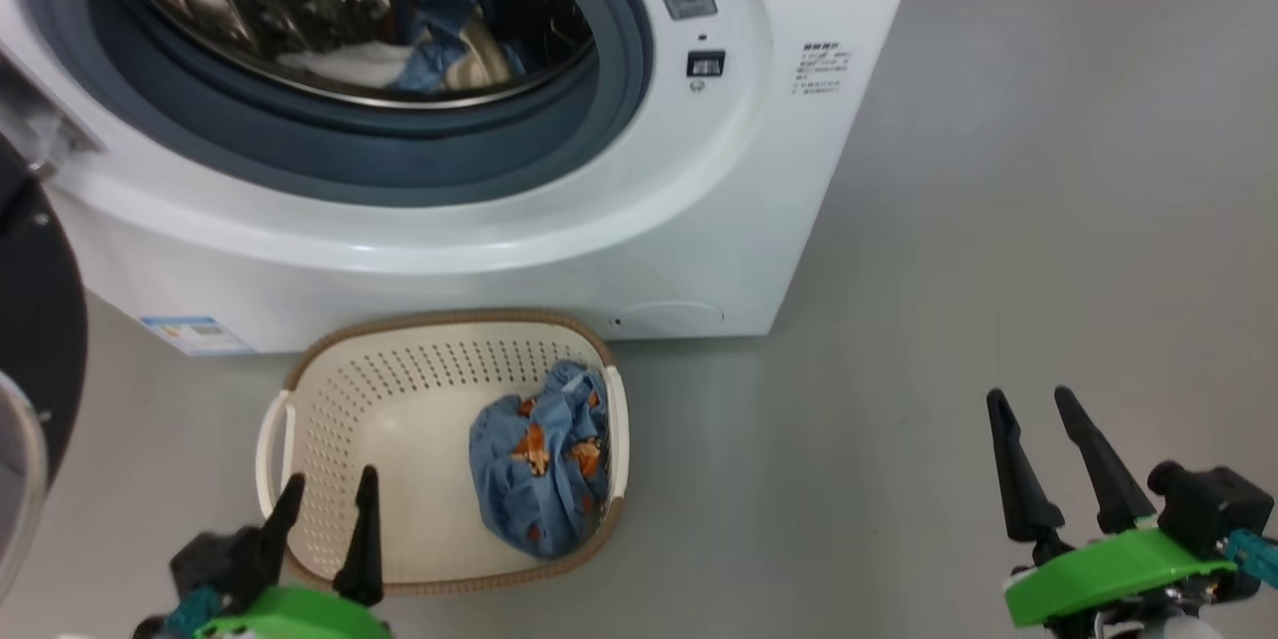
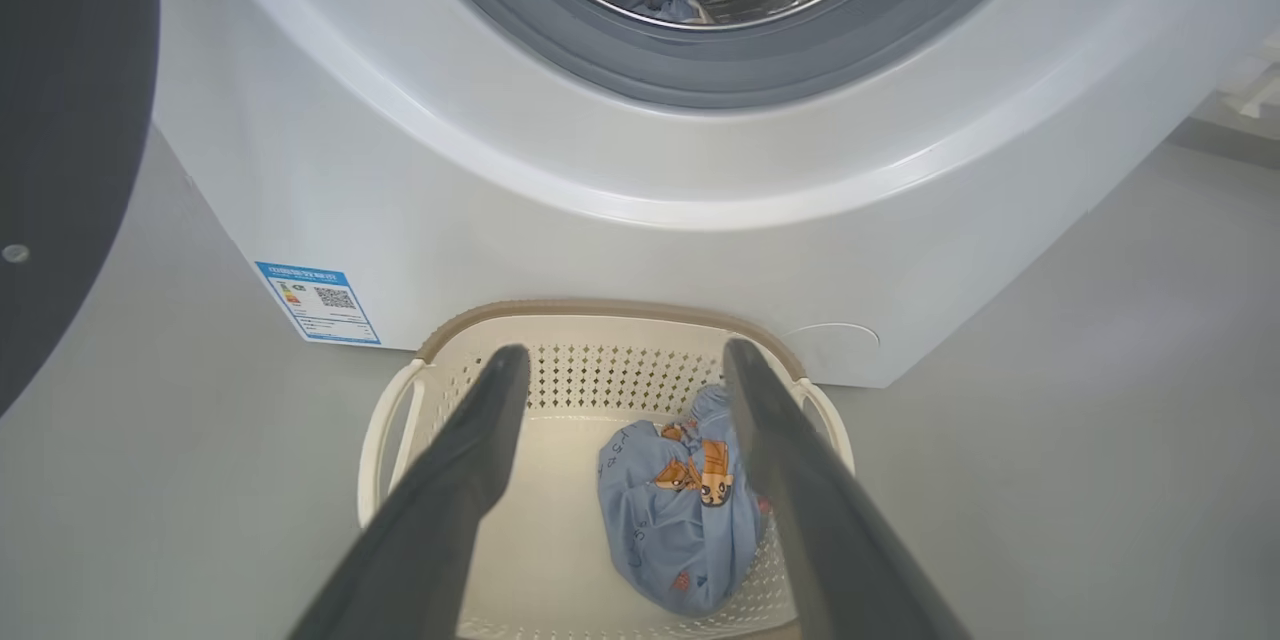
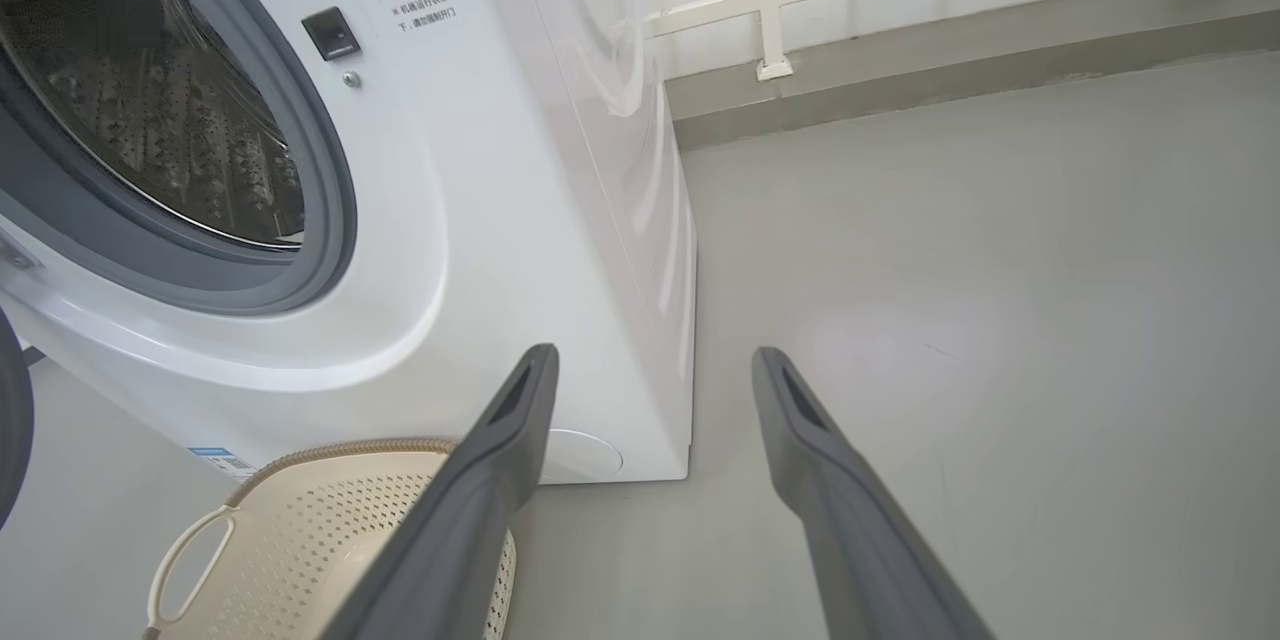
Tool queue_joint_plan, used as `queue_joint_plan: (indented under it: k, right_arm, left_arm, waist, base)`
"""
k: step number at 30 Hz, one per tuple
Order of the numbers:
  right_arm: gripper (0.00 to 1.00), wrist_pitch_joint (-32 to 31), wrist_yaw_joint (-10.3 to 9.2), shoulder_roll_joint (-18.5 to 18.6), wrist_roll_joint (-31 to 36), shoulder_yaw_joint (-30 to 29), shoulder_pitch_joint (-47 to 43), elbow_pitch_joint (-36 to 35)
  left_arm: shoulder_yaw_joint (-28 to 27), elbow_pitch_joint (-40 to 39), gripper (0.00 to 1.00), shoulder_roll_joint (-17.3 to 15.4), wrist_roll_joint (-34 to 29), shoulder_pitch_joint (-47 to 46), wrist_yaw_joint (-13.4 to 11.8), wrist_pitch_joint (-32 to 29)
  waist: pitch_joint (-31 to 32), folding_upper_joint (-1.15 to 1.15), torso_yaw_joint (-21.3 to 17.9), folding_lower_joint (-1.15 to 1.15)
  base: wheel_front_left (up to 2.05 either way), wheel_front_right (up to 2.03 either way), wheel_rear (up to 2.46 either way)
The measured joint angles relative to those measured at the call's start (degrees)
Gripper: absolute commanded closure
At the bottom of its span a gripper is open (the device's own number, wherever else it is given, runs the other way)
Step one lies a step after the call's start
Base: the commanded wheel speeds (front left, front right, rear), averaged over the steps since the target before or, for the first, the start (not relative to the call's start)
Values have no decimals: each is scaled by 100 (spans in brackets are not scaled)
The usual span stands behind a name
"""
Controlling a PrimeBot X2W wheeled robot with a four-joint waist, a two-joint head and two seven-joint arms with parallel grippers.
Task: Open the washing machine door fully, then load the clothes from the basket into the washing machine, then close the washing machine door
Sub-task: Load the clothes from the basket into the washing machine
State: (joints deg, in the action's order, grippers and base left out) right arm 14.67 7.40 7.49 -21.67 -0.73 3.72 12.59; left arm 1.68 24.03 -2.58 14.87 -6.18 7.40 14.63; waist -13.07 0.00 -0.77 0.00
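- I see the washing machine [image 1: 519, 250] in front of me. It is white, and its round opening with the grey rubber ring [image 1: 399, 160] is uncovered.
- The door [image 1: 40, 339] is open. It stands at the left edge of my head view, black and glossy, well away from the opening.
- Inside the steel drum [image 1: 250, 0] some blue and pale fabric [image 1: 439, 40] lies near the front.
- The basket [image 1: 399, 419] sits on the grey floor [image 1: 998, 220], just before the lower front of the machine, a little to the right of the blue label [image 1: 195, 331].
- The clothes [image 1: 544, 464] are in the basket, as one bundle against its right wall. They are light blue with small orange figures.
- My left gripper [image 1: 332, 475] is released, with its two fingers spread and nothing between them. It hangs over the near edge of the basket, and the bundle is apart from it, on the right.
- My right gripper [image 1: 1028, 395] is also released and empty. It is over bare floor, well to the right of the basket and the machine.
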Motion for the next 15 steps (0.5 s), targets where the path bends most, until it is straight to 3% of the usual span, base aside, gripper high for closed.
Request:
queue_joint_plan:
  k: [15]
  right_arm:
    - [0,0,0,-62,43,74,843,-44]
  left_arm:
    - [905,1651,0,44,316,-1727,0,0]
  waist:
    - [-1181,0,-164,0]
  base:
    - [0,0,0]
